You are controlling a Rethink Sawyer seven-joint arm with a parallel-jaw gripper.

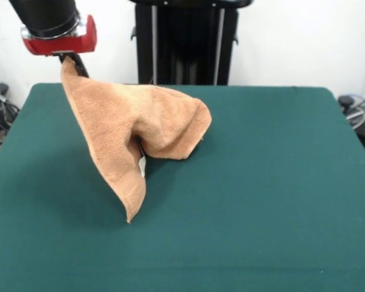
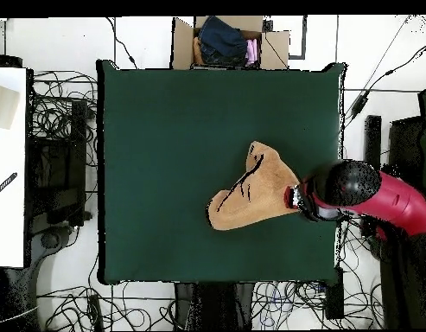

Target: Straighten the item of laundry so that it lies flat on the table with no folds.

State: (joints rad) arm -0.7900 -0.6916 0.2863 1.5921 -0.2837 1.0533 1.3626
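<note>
The light orange-tan towel (image 1: 134,125) is lifted by one corner at the far left of the green table (image 1: 261,201). It drapes down in a tent shape, with its other end bunched and folded on the cloth and one corner hanging toward the front. A small white label shows under a fold. My gripper (image 1: 71,61) is shut on the raised corner, under the red and black arm end. In the overhead view the towel (image 2: 251,188) lies right of the table's (image 2: 164,130) middle. The gripper (image 2: 295,198) is at its right edge, under the arm.
The robot's black pedestal (image 1: 185,42) stands behind the table's far edge. A cardboard box (image 2: 229,41) with clothes sits beyond the table's top edge in the overhead view. Cables lie on the floor all round, and a white desk (image 2: 9,164) is at the left.
</note>
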